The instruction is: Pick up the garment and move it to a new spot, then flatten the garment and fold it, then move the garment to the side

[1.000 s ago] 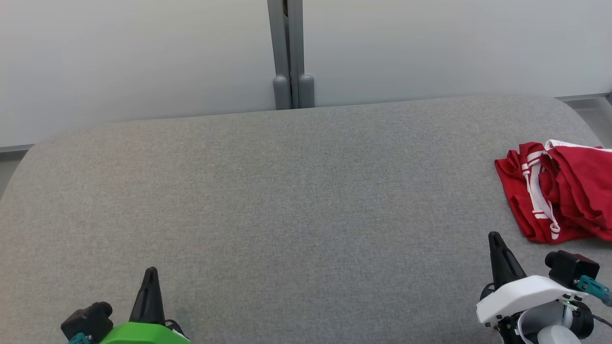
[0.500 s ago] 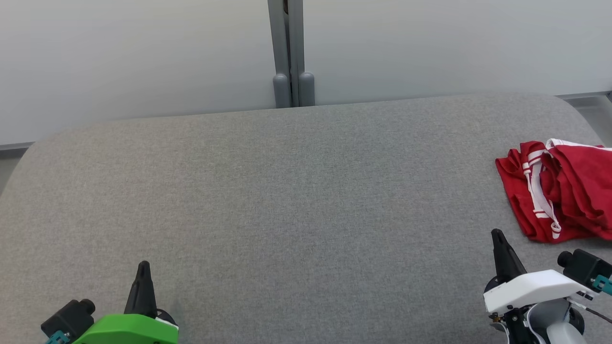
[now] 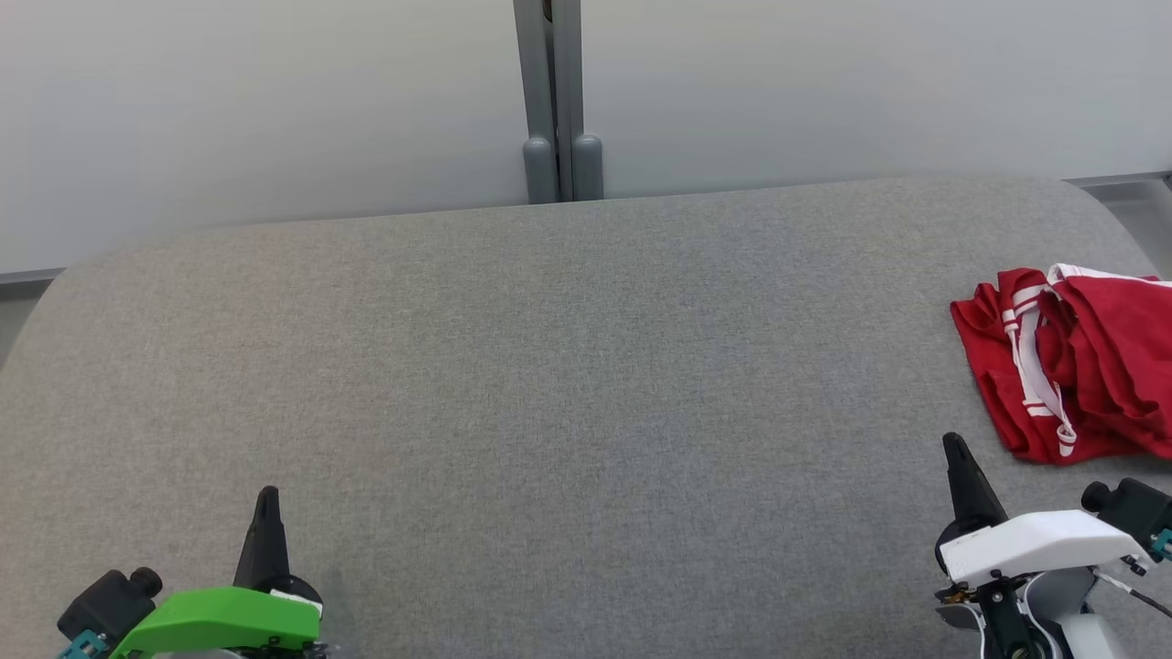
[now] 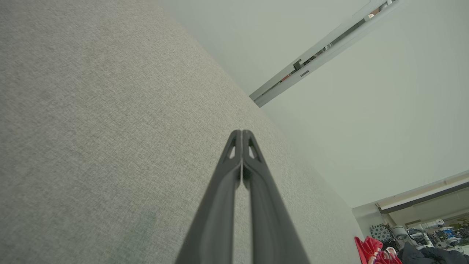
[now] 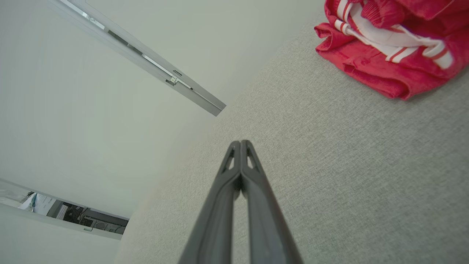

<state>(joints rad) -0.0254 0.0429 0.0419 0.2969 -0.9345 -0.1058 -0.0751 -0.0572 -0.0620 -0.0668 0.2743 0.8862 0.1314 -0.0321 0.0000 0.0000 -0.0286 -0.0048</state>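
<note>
Head view: the garment [image 3: 1090, 366], red with white striped trim, lies folded in a layered stack on the grey tabletop [image 3: 549, 384], far to the right of the post [image 3: 557, 101] and nearer the robot than the post is. Part of it runs off the picture's right edge. The left tool [image 3: 266, 499] is low and to the left of the post, fingers pressed together, holding nothing. The right tool [image 3: 954, 444] is low and to the right of the post, near the garment but apart from it, likewise closed and empty.

Left wrist view: fingers meet along their length, over bare tabletop. A scrap of red shows far off.

Right wrist view: fingers closed, with the stack ahead and to one side, its striped band uppermost.

Assessment: the cloth looks light, soft and limp. It should sag and shift when lifted. The raised folded edge nearest the right tool, or the striped band, appears the best place to pinch.
</note>
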